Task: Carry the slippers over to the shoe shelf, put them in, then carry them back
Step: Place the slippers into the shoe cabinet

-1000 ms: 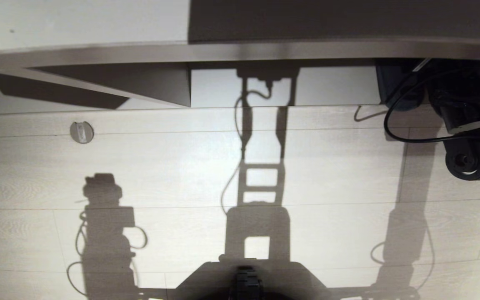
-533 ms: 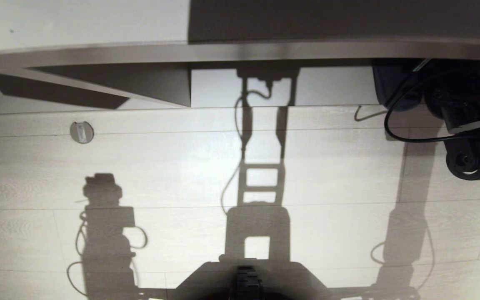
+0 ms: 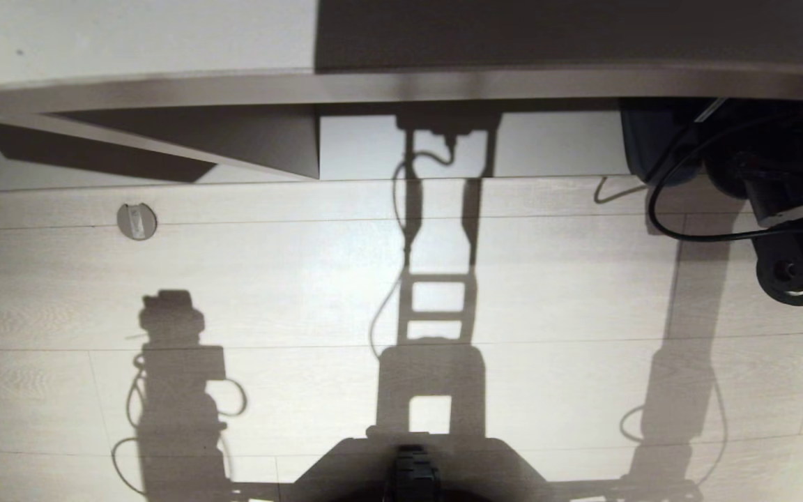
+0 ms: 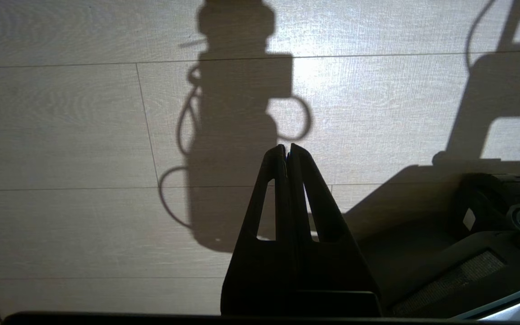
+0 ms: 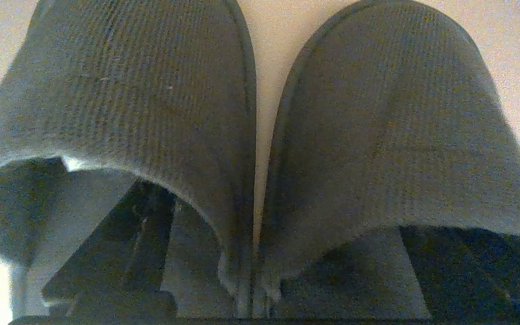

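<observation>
Grey slippers (image 5: 260, 135) side by side; right tool (image 5: 260, 271) spread, one finger in each.

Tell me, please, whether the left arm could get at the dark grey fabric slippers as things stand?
Probably not: the left end effector hangs shut over bare floor, while the dark grey fabric slippers lie at the right end effector, fingers inside them.

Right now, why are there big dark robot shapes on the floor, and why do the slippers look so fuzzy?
Head view: light from behind the robot casts sharp shadows of its body and arms on the pale floor. Left wrist view: the left gripper is a dark silhouette over its own shadow. Right wrist view: the slippers fill the picture, too close, soft and grainy.
</observation>
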Tool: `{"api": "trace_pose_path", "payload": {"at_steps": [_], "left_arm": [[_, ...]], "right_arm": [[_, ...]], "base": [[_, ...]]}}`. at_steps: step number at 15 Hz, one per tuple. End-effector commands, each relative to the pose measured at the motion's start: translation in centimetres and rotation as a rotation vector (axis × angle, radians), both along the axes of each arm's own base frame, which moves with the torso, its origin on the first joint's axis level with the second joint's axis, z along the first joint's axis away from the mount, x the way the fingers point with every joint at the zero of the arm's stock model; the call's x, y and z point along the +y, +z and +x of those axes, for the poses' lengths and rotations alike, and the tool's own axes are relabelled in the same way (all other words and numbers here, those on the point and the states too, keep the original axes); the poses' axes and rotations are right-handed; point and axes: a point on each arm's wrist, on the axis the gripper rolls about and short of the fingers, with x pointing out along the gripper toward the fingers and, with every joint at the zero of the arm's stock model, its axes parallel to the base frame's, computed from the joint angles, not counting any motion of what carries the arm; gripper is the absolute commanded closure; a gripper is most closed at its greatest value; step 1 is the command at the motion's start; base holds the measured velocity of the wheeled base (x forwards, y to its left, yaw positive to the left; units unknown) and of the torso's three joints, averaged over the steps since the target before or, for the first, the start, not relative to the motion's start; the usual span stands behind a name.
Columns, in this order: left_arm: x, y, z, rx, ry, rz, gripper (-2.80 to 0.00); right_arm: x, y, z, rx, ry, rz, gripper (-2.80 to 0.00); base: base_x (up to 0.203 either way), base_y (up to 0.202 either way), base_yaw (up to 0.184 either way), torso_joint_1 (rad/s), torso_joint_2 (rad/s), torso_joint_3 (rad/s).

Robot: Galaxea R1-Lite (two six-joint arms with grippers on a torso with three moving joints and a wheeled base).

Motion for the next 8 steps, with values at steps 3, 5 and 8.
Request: {"api": "trace_pose_path", "payload": {"at_steps": [3, 5, 8], "left_arm": [[0.0, 0.0, 0.0, -0.001, 0.001, 0.000, 0.00], [0.0, 0.0, 0.0, -0.001, 0.001, 0.000, 0.00], [0.0, 0.0, 0.0, -0.001, 0.001, 0.000, 0.00]], "right_arm": [[-0.2, 1.2, -2.5, -0.006, -0.010, 0.004, -2.80], [-0.2, 0.9, -3.3, 0.019, -0.010, 0.006, -2.80], [-0.1, 0.9, -4.7, 0.028, -0.010, 0.006, -2.80]], "base": [[0.000, 0.000, 0.000, 0.000, 0.00, 0.000], [0.000, 0.000, 0.000, 0.000, 0.00, 0.000], [0.000, 0.000, 0.000, 0.000, 0.00, 0.000]]}}
